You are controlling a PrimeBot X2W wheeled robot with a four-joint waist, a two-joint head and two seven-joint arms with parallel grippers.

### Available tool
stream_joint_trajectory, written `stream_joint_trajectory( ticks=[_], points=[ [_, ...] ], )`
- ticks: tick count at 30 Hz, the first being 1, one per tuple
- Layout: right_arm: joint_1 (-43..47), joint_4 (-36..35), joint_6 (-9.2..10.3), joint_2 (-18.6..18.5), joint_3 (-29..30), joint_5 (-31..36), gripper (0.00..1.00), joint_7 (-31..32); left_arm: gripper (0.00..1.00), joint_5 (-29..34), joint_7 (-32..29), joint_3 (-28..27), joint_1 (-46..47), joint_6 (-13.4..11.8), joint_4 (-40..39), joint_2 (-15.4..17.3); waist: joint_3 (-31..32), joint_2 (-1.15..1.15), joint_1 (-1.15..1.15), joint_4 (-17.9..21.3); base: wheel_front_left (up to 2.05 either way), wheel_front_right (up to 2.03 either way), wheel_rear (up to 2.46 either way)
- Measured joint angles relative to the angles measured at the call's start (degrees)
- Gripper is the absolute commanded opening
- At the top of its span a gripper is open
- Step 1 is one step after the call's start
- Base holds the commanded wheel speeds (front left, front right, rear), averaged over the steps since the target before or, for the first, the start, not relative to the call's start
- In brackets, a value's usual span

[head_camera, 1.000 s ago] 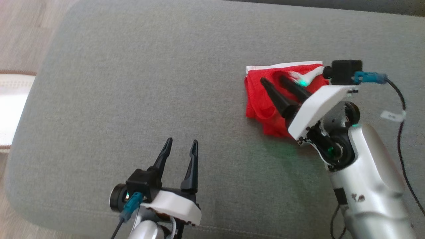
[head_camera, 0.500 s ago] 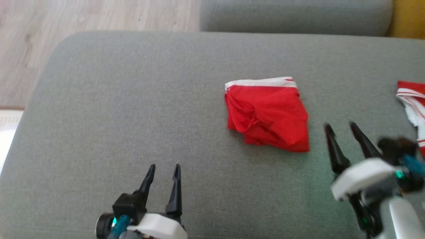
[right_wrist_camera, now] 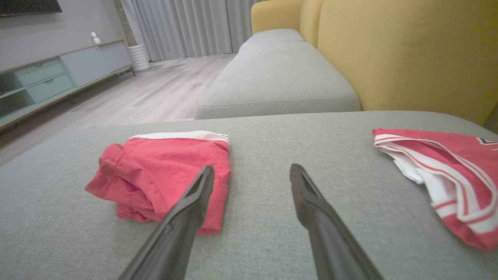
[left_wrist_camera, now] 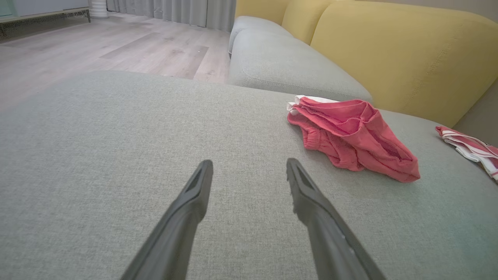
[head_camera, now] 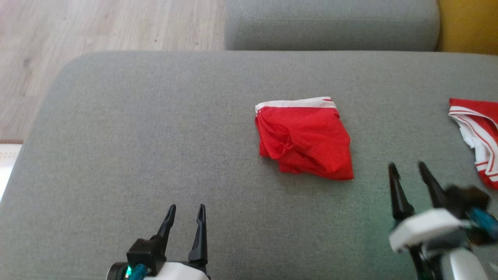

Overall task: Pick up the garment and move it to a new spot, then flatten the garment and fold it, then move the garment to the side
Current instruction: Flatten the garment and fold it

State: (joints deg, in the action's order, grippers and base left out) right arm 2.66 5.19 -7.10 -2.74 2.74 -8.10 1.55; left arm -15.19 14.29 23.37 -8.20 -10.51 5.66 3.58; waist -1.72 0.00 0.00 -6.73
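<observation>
The red garment (head_camera: 303,138) lies folded into a compact bundle on the grey cushion (head_camera: 155,136), a little to the right of the middle in the head view. Its white waistband runs along the far edge and some loose folds are on its left side. It lies free of both grippers. The right gripper (head_camera: 407,165) is near the garment's lower right corner but apart from it, with its two dark fingers spread wide and nothing between them. In the right wrist view, part of the garment is behind the left finger. The left gripper (head_camera: 186,207) is well apart from the garment, by the near edge of the cushion, and it is also wide open and empty. A second cloth (head_camera: 474,132), red with white stripes, lies at the far right of the cushion. Behind the cushion are another grey seat (head_camera: 330,23), a yellow backrest (head_camera: 467,27) and a wooden floor (head_camera: 97,23).
</observation>
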Motion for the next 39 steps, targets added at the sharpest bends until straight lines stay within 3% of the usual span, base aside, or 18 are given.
stream_joint_trajectory(
  ticks=[2,10,15,19,27,32,33,34,35,36,39],
  points=[
    [-4.9,2.5,0.00,0.0,-2.9,-0.1,0.00,1.9,1.00,0.6,0.0,0.1,0.2,0.4,-0.2,-0.1,-1.3,0.00,0.00,-0.3,0.00,0.00,0.00],
    [-22.3,18.5,0.00,-0.1,-12.4,1.3,0.00,3.6,1.00,0.6,0.0,2.2,4.9,1.5,0.0,-0.3,-6.1,0.00,0.00,-3.4,0.00,0.00,0.00],
    [-24.7,26.4,0.00,-0.3,-16.3,1.2,0.00,2.3,1.00,0.3,0.0,3.2,5.5,1.4,0.1,-0.3,-7.2,0.00,0.00,-6.1,0.00,0.00,0.00],
    [-24.7,31.9,0.00,-0.4,-23.0,-1.9,0.00,-0.1,1.00,-0.5,0.0,4.0,5.6,0.8,0.1,-0.3,-7.8,0.00,0.00,-8.2,0.00,0.00,0.00],
    [-25.6,36.0,0.00,-0.5,-29.0,-4.7,0.00,-3.7,1.00,-0.5,0.0,3.6,5.5,0.2,0.2,-0.3,-6.9,0.00,0.00,-7.3,0.00,0.00,0.00],
    [-25.2,33.2,0.00,-0.5,-27.6,-6.0,0.00,-8.0,1.00,-0.4,0.0,1.8,4.8,-0.2,0.2,-0.3,-5.3,0.00,0.00,-4.9,0.00,0.00,0.00],
    [-24.7,32.0,0.00,-0.5,-26.5,-6.0,0.11,-8.8,1.00,-0.4,0.0,1.3,4.5,-0.2,0.2,-0.3,-4.8,0.00,0.00,-4.3,0.00,0.00,0.00],
    [-23.9,30.6,0.00,-0.5,-25.0,-5.7,0.35,-9.7,1.00,-0.3,0.0,1.0,4.1,-0.2,0.1,-0.3,-4.4,0.00,0.00,-3.6,0.00,0.00,0.00],
    [-22.8,29.1,0.00,-0.5,-23.2,-5.1,0.80,-10.6,1.00,0.0,0.0,0.5,3.6,-0.2,0.1,-0.3,-3.9,0.00,0.00,-3.0,0.00,0.00,0.00],
    [-21.2,27.5,0.00,-0.7,-21.3,-4.4,1.00,-11.5,1.00,0.2,0.0,0.1,3.1,-0.1,0.1,-0.3,-3.4,0.00,0.00,-2.4,0.00,0.00,0.00],
    [-15.1,22.2,0.00,-1.9,-15.0,-2.8,1.00,-12.7,1.00,0.6,0.0,-0.8,1.8,0.0,0.1,-0.3,-1.6,0.00,0.00,-0.8,0.00,0.00,0.00]
  ],
)
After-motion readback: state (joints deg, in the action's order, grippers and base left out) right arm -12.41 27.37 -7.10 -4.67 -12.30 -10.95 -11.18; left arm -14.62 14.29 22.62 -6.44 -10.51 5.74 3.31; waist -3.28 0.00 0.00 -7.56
